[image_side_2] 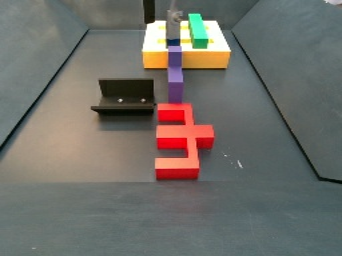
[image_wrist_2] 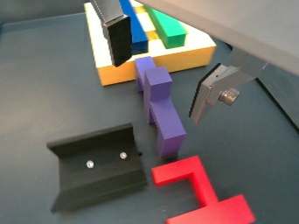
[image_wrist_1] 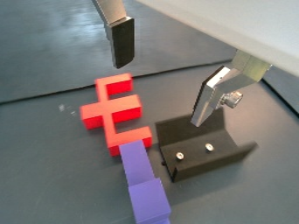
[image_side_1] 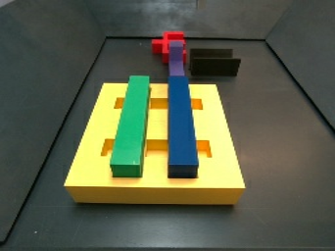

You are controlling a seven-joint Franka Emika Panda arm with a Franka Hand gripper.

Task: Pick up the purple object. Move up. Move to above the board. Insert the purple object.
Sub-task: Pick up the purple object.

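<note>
Overhead, end effector (image_wrist_2: 163, 66) (wide, holding nothing) hangs above dark grey floor (image_side_2: 80, 150)

In a side view the purple object (image_side_2: 175, 73) lay mid-frame — board (image_side_2: 214, 56) above it, fixture (image_side_2: 124, 97) left, gripper (image_side_2: 160, 14) at top.

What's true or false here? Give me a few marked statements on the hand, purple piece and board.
1. The hand grips the purple object. False: it is open, and the piece lies on the floor.
2. A green bar and a blue bar lie on the board. True.
3. The fixture stands on the board. False: it stands on the floor beside the purple object.
4. A red piece lies at the purple object's far end from the board. True.
</note>
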